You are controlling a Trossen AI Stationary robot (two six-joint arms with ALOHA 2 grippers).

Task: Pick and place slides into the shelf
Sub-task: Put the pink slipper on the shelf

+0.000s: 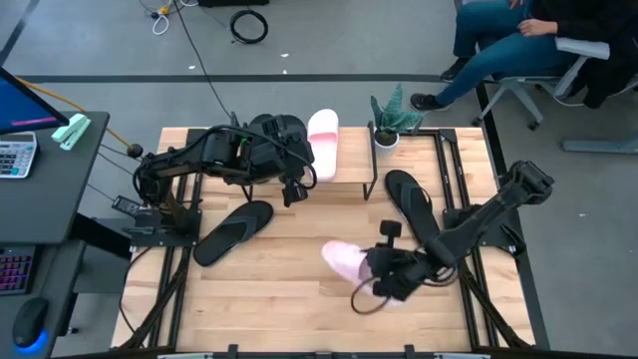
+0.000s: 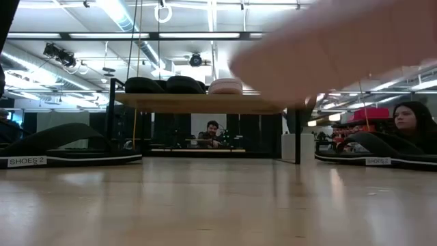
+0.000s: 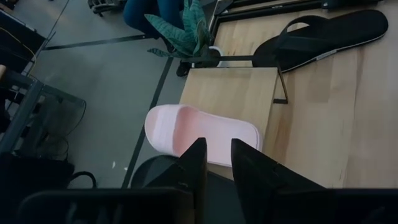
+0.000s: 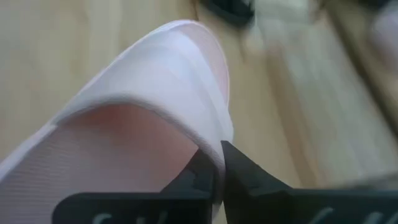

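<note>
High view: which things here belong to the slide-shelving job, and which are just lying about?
Job:
- pink slide in the right pincer
- pink slide on the shelf
- two black flip-flops
- shelf
- left pincer

Lying about:
- potted plant
- calculator

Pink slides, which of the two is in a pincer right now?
The pink slide held above the open table, pinched by the right pincer. The other pink slide lies on the shelf, ungripped.

Grey floor (image 1: 329, 40) surrounds the wooden table (image 1: 299, 299). A black desk (image 1: 60, 189) with a calculator (image 1: 15, 155) stands left. Far right, a seated person (image 1: 498, 45) in jeans. A potted plant (image 1: 391, 118) sits at the table's far edge. Ceiling strip lights (image 2: 136, 35) glow overhead.
</note>
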